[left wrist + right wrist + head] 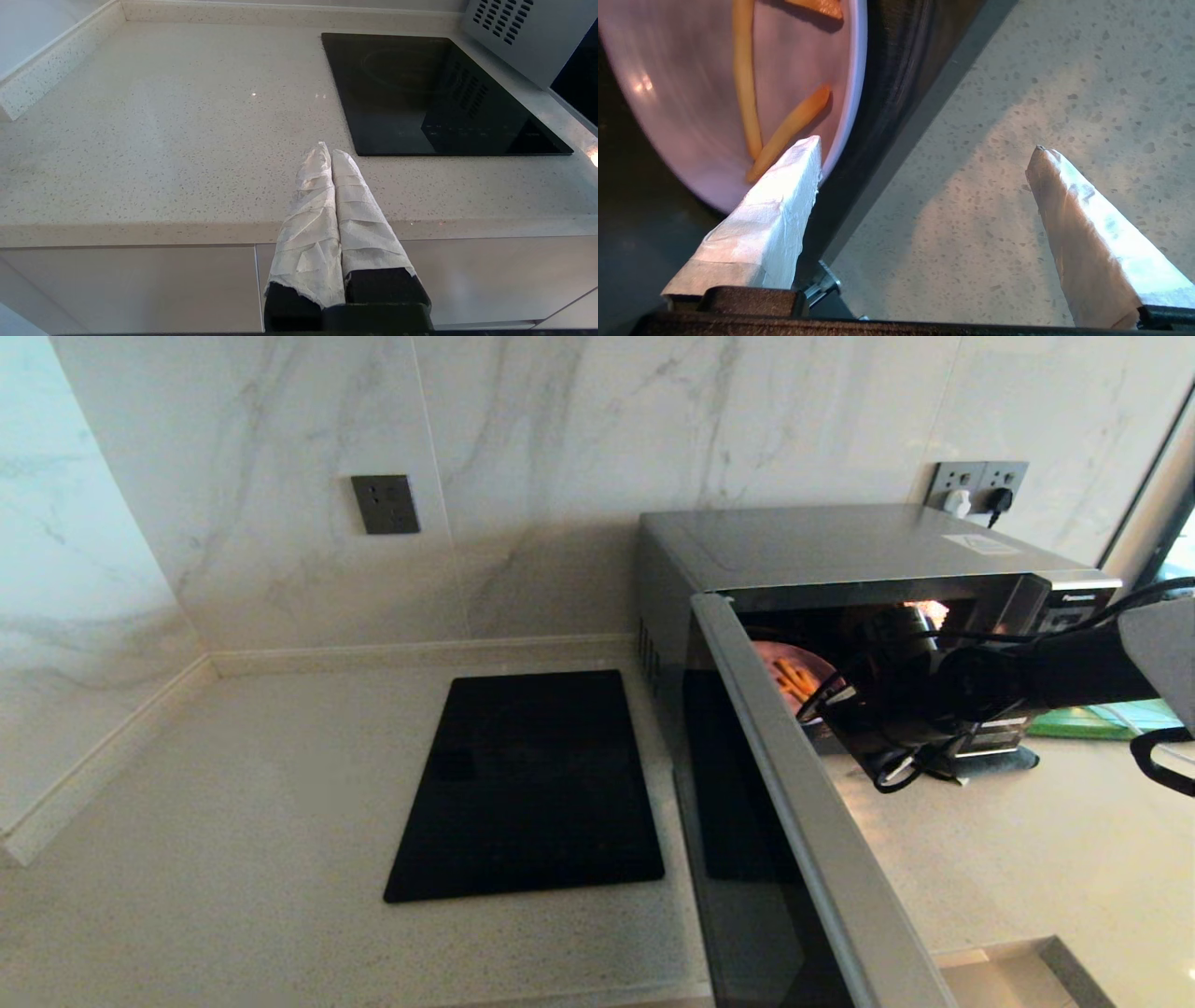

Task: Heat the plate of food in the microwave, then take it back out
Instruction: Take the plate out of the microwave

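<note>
The silver-grey microwave [840, 546] stands at the right of the counter with its dark glass door [803, 803] swung wide open towards me and its inside lit. The lavender plate of food [794, 677] lies inside it, with several yellow-orange fries [745, 84] on the plate [691, 93]. My right gripper [927, 144] is open at the oven's mouth. One wrapped finger [784, 200] reaches the plate's near rim, and the other [1069, 210] is over the counter outside. The left gripper [331, 151] is shut on nothing, parked by the counter's front edge.
A flat black cooktop [532, 784] lies left of the microwave. A green board [1102, 721] sits behind the right arm. The open door juts out past the counter's front edge. Wall sockets [976, 485] hold the plugs behind the oven.
</note>
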`<state>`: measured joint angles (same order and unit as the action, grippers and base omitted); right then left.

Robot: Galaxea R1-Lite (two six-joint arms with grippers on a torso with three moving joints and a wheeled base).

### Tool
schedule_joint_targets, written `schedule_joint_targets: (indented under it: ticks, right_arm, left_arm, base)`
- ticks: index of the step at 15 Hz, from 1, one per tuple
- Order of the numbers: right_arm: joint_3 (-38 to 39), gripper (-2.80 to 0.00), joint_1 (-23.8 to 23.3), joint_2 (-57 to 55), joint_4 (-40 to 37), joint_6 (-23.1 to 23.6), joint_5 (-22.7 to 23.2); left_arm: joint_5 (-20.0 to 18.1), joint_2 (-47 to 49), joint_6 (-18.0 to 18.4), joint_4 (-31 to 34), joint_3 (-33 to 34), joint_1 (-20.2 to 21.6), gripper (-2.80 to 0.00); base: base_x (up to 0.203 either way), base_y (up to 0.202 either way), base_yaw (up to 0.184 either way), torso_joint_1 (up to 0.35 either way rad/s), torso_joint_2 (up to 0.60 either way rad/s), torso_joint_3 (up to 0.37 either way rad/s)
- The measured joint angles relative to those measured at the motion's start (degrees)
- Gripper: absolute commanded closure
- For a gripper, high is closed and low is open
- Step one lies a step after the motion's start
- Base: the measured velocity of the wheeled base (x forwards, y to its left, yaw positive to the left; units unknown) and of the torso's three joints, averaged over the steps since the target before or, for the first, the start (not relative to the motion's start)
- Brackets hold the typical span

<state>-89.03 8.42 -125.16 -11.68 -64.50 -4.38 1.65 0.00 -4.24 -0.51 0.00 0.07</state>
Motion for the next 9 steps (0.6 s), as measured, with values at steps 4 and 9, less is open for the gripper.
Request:
schedule_joint_targets:
  ticks: [4,9]
  right_arm:
    - [0.1,-2.8,0.0,-0.4,0.0,0.0,0.0]
    - [0.4,-2.8,0.0,-0.4,-0.3,0.1,-0.2]
  left_arm:
    - [0.0,0.0,0.0,0.0,0.0,0.0,0.0]
    - [0.0,0.0,0.0,0.0,0.0,0.0,0.0]
  base:
    - [0.0,0.0,0.0,0.0,0.0,0.0]
    - [0.0,0.0,0.0,0.0,0.0,0.0]
